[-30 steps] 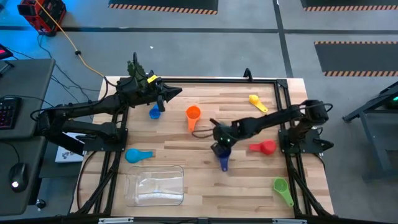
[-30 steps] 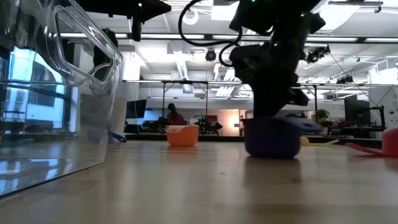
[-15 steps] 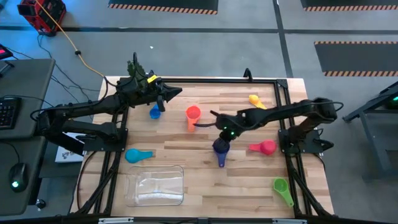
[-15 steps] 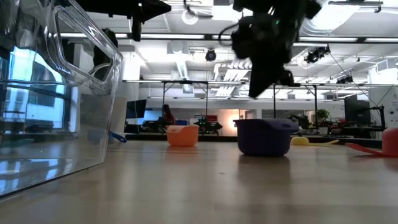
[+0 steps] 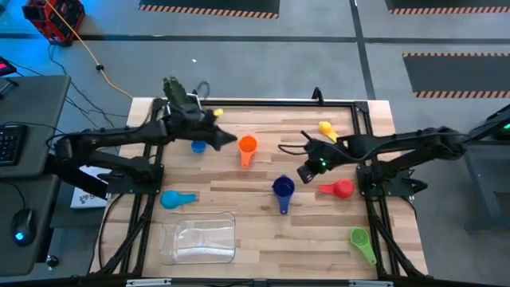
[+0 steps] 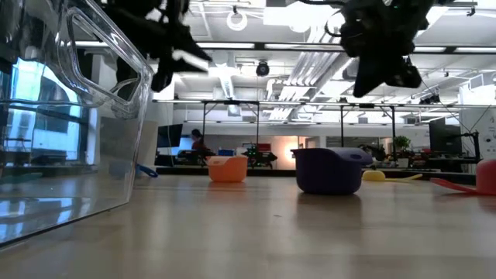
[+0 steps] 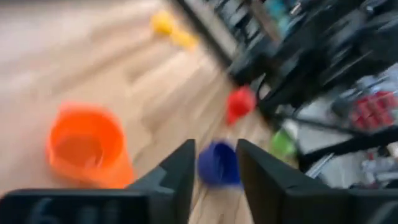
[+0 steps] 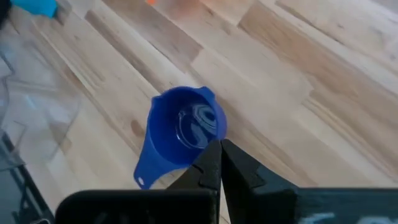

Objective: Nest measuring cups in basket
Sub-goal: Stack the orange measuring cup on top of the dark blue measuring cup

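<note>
Several measuring cups lie apart on the wooden table: orange (image 5: 248,146), small blue (image 5: 198,146), light blue (image 5: 177,199), dark blue (image 5: 282,189), red (image 5: 339,189), yellow (image 5: 329,130) and green (image 5: 361,239). The clear basket (image 5: 199,237) stands near the front left and holds no cup. My left gripper (image 5: 231,140) hovers open just left of the orange cup (image 7: 84,146). My right gripper (image 5: 303,174) is shut and hangs above the table, right of and beyond the dark blue cup (image 8: 186,134).
A black frame rail (image 5: 271,102) runs along the far edge and down both sides of the table. In the low view the basket's wall (image 6: 70,139) stands close on the left. Bare wood lies between the basket and the dark blue cup (image 6: 329,170).
My right gripper has risen off the dark blue cup and drawn back toward the table's right and far side. The cup shifted slightly and now stands alone on the table. My left gripper has swung toward the orange cup and dipped lower.
</note>
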